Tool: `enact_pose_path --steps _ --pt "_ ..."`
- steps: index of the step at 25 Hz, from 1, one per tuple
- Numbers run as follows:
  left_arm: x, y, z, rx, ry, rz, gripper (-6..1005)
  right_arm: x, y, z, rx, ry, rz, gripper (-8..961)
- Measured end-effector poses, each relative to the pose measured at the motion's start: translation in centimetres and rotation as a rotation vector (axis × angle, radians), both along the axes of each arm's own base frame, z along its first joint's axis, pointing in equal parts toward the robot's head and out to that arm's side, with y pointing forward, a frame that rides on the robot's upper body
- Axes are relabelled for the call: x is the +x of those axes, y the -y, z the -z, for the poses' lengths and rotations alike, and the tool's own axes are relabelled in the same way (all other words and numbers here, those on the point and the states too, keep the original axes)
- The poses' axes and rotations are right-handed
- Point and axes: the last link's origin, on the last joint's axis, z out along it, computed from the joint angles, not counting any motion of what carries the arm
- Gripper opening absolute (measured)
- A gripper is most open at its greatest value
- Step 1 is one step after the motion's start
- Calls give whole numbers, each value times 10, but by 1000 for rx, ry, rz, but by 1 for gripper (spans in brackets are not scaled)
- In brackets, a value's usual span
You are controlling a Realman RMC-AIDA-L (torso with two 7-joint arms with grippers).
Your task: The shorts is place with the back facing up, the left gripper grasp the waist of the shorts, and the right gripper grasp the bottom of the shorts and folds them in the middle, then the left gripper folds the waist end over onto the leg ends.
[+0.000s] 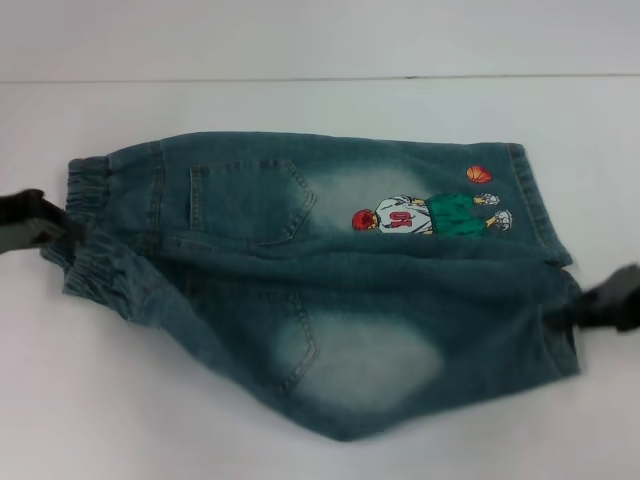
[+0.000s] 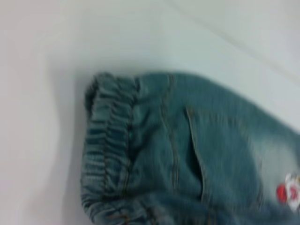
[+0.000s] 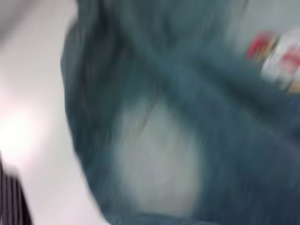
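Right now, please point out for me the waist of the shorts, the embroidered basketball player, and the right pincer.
waist (image 1: pixel 92 186), head view, on the gathered elastic band.
embroidered basketball player (image 1: pixel 400 222), head view, on his white shirt.
right pincer (image 1: pixel 590 305), head view, on the black tip at the leg hem.

Faded blue-green denim shorts (image 1: pixel 320 290) spread across the middle of a bare white bench (image 1: pixel 300 110), the only obstacle on it.

Open white surface lies beyond the shorts toward the far edge, and in front of them along the near side, leaving room to pass on both. At the robot's left, the black left pincer (image 1: pixel 62 228) sits tight against the gathered elastic waist (image 1: pixel 92 225), closing off that end; at the right, the black right pincer (image 1: pixel 580 305) meets the straight hemmed bottom (image 1: pixel 545 250), blocking that side. The near fold of denim bulges up off the bench.
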Motion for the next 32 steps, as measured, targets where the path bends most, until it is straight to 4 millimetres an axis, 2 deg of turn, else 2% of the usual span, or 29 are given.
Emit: enact_pose_path --steps 2,3,6,10,13,18,26,32 --pt "-5 1 -5 43 12 -17 38 4 1 -14 160 -153 4 11" --pt "-9 1 -8 71 18 -28 38 4 1 -14 160 -153 4 11" --pt "-19 2 -14 148 41 -60 38 12 1 -22 309 -241 28 10" --pt "-22 1 -13 211 82 -63 38 26 -5 -16 478 -258 91 10" --pt "-21 -3 -3 244 124 -25 39 30 -13 -4 559 -251 116 10" --pt "-23 -7 5 279 114 -13 41 29 -25 10 603 -227 125 10" --pt "-25 -15 7 372 99 5 43 32 -43 9 719 -194 166 10" --pt "-24 -11 9 326 77 54 44 30 -49 19 707 -171 166 10"
